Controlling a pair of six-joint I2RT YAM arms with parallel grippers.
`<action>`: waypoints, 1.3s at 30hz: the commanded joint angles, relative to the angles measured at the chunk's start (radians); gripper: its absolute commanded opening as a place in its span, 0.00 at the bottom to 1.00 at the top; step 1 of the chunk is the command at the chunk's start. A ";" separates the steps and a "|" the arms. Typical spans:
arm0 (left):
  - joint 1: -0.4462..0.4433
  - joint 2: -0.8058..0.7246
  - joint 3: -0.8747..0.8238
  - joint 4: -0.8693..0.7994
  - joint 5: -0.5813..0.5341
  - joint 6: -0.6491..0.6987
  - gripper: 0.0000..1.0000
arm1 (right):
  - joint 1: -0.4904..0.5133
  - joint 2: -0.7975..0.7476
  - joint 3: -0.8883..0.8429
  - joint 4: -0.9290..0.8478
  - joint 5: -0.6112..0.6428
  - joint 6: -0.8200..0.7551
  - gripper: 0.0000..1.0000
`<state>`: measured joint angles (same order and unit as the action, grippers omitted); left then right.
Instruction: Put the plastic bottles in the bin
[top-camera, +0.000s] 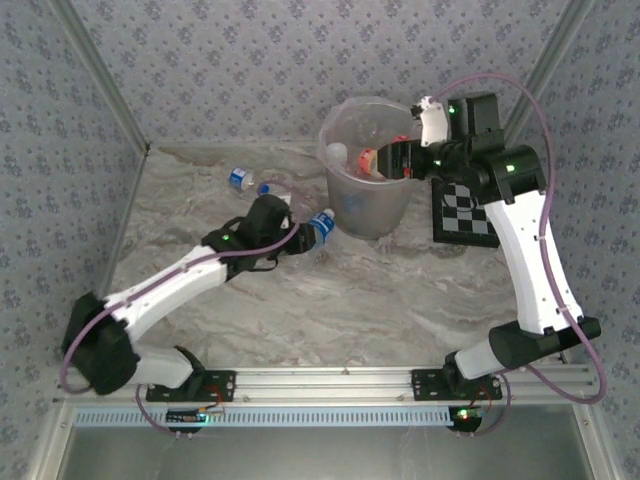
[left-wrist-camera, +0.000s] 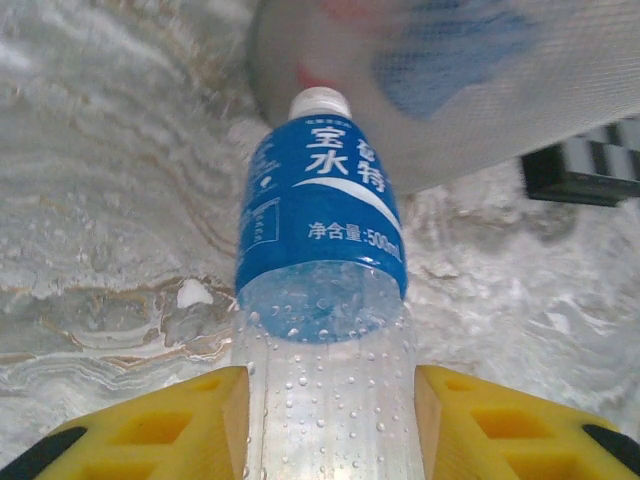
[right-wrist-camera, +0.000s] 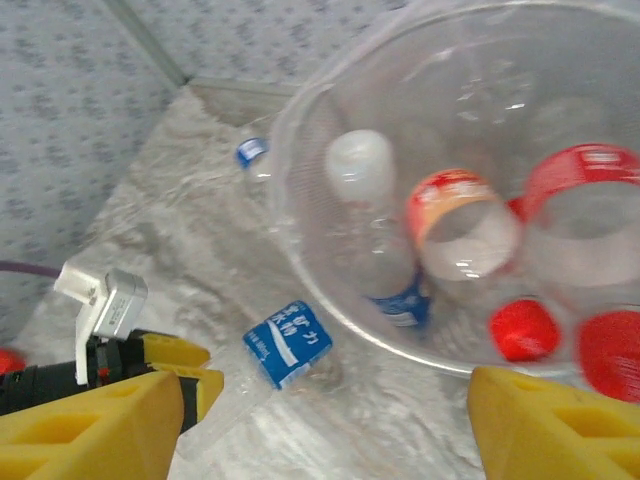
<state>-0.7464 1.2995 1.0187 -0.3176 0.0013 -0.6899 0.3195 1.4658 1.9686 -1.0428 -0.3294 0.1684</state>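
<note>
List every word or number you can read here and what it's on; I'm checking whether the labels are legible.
"宝" over "水特", one more character half hidden: blue-label bottle, left wrist view.
"净含量:500ml": same label, lower down.
Small print at that label's left edge: too small to read.
Red-label bottles in the bin: blurred, unreadable.
Checkerboard: pattern only, no text.
</note>
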 joint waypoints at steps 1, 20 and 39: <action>0.019 -0.137 -0.060 0.070 0.052 0.090 0.45 | 0.025 -0.002 -0.022 0.052 -0.139 0.055 0.73; 0.103 -0.347 -0.212 0.243 -0.021 -0.024 0.45 | 0.396 -0.282 -0.943 0.918 0.125 0.734 0.84; 0.101 -0.375 -0.316 0.585 0.093 -0.181 0.45 | 0.354 -0.027 -0.838 1.215 0.007 0.940 0.96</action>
<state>-0.6495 0.9375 0.7074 0.1448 0.0486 -0.8333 0.6910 1.4120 1.0710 0.0795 -0.2871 1.0737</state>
